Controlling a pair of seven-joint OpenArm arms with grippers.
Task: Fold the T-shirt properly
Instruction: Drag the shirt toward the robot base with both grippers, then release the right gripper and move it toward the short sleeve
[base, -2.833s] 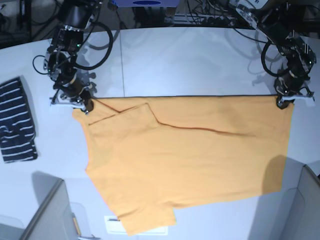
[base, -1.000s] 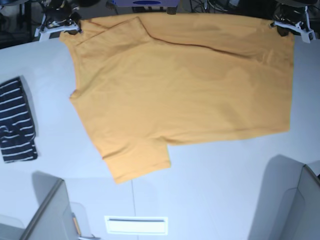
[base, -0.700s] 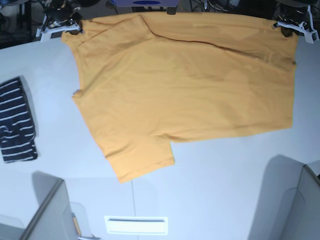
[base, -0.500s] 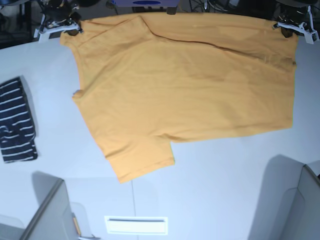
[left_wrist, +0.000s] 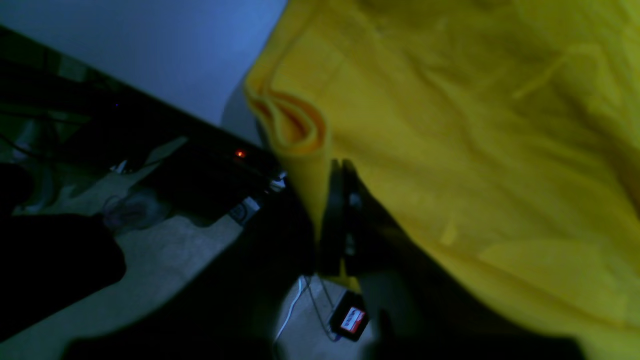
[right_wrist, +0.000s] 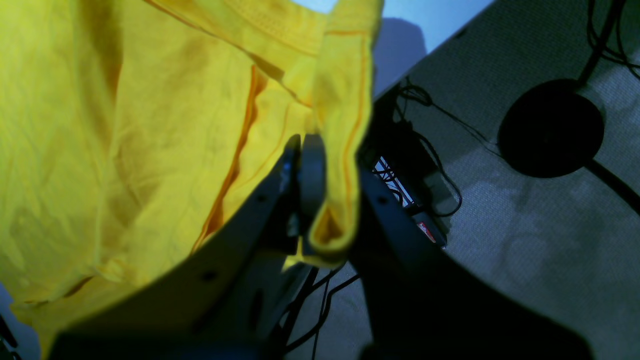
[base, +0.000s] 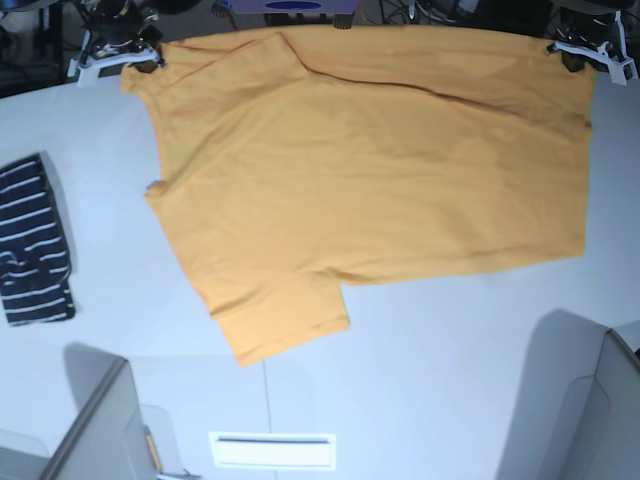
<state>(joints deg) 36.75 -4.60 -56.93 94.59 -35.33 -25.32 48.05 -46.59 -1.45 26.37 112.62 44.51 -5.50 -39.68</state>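
Since 2.8 s ago both arms dragged the T-shirt (base: 370, 170) toward the far edge; hardly any shift in the last half second. Shirt lies spread flat on the white table (base: 450, 380), one sleeve pointing near-left. Right gripper (base: 128, 52) clamps the far-left corner, jaws closed on folded fabric. Left gripper (base: 585, 48) pinches the far-right corner, jaws closed on cloth. Striped garment (base: 35, 240) at left edge, well apart.
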